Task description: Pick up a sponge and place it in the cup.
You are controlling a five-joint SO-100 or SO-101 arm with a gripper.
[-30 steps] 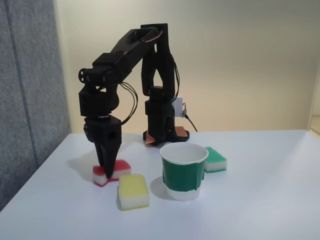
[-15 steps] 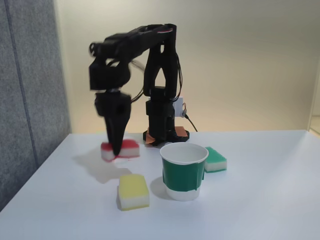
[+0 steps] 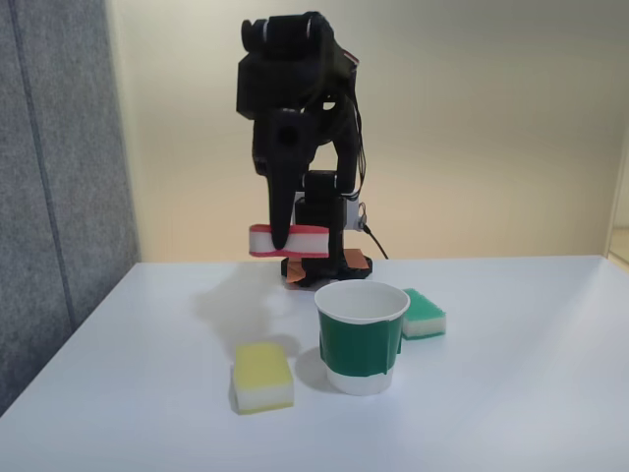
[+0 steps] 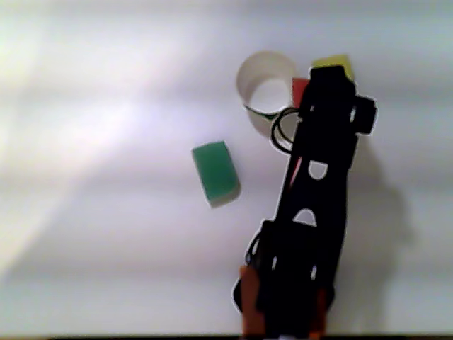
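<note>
Change since earlier frames: sponge (image 3: 287,239) was on the table beside the yellow-and-white sponge, then just off it; now it hangs well above the table, up and to the left of the cup in the fixed view.
Gripper (image 3: 280,241): fingers point straight down, closed on the sponge's middle; nothing else held.
Sponge: flat rectangular block, white middle layer between red top and bottom layers, held level. In the other view a red sliver (image 4: 299,91) shows touching the cup's rim line, beside the black arm.
Cup (image 3: 361,336): white paper, wide dark green band round the body, round open mouth, upright on the table. Inside shows bare white; nothing seen in it. From above (image 4: 266,91) the interior also looks bare, though that view is blurred.
Arm (image 3: 295,108): black, matte, folded high over its base behind the cup.
Yellow-and-white sponge (image 3: 262,378): soft block, left of the cup, near it.
Green-and-white sponge (image 3: 424,314): right of the cup, just behind it.
Table (image 3: 511,393): smooth white.
</note>
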